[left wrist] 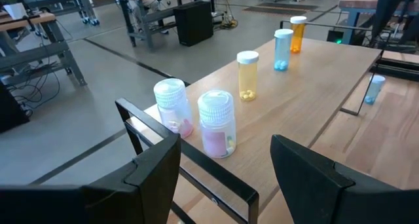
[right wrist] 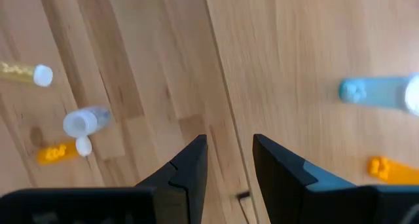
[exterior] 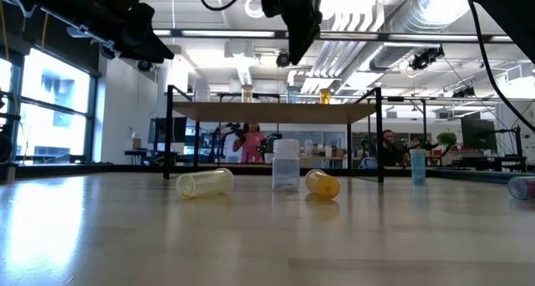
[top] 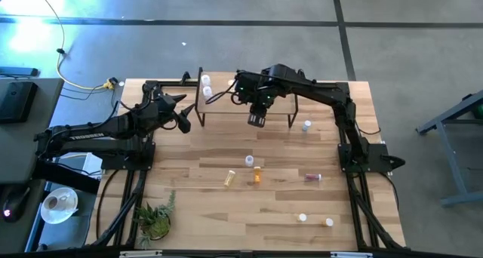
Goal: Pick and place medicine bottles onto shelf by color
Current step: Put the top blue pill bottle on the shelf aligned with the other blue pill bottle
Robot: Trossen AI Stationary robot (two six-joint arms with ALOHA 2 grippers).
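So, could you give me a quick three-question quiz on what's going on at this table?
1. True or false: the left gripper holds a bottle.
2. How many bottles stand on the shelf in the left wrist view?
3. The loose yellow bottle is: A upright, B lying on its side, C held by a gripper.
Key: 1 false, its fingers are open and empty; 2 five; 3 B.

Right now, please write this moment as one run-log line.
left gripper: open, empty, at shelf end by pink bottles | right gripper: empty, above shelf front edge | loose bottles on table
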